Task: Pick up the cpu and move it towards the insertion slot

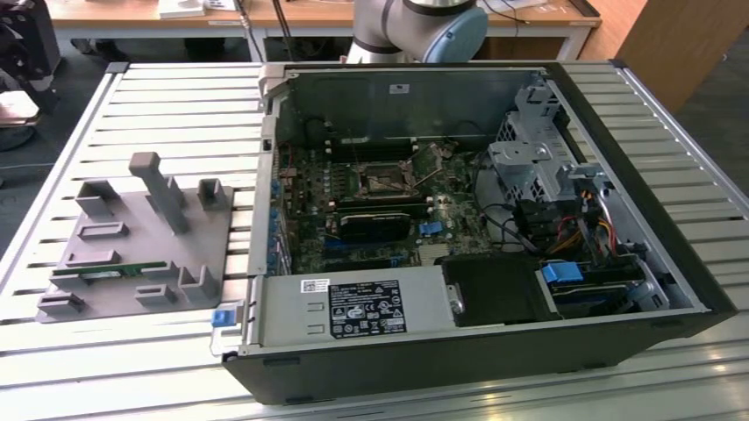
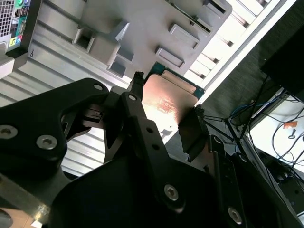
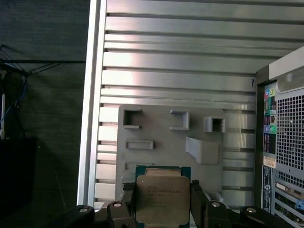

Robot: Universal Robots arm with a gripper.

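Jaws clamped on cpu [image 3: 162, 199] by two opposite edges, silver top showing in first wrist view. Cpu held above grey fixture plate [image 3: 161, 128], near plate's edge. Plate lies on slatted tabletop [image 1: 175, 96], just beside open computer case [image 1: 468, 368]. Insertion slot [image 1: 381, 181] on board inside case, well apart from plate

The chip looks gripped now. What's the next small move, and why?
Probably carry it level toward the open black computer case. In both wrist views the end effector is shut on the silver-topped square cpu, held over the grey fixture plate on the slatted metal table; the silvery-framed square insertion slot lies inside the case in the exterior view.
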